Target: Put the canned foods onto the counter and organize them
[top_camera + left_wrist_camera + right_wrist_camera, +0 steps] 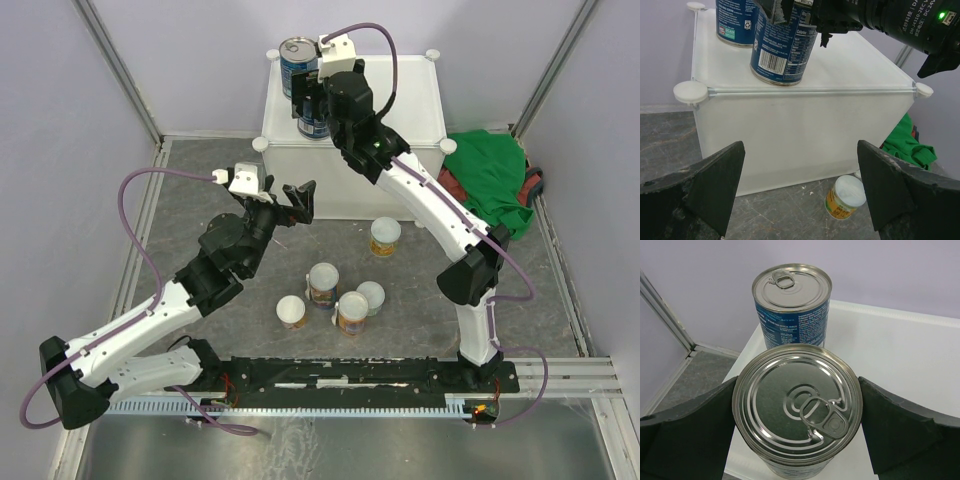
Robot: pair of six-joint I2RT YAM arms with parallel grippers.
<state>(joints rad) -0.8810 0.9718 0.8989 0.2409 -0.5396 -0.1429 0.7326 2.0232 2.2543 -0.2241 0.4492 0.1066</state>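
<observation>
The left hand [800, 150] is hanging released and holding nothing, facing the white table [805, 130]. On the left part of its top the far blue can [791, 295] is standing, and the right hand [797, 412] is open around the near blue can [782, 50] close to the front edge. I think this can should be sitting flat, further from that edge, before the hand is withdrawing. Its label is showing a barcode and small print, but no brand is readable. Five yellow cans [323, 283] are waiting on the lower grey table [560, 300].
</observation>
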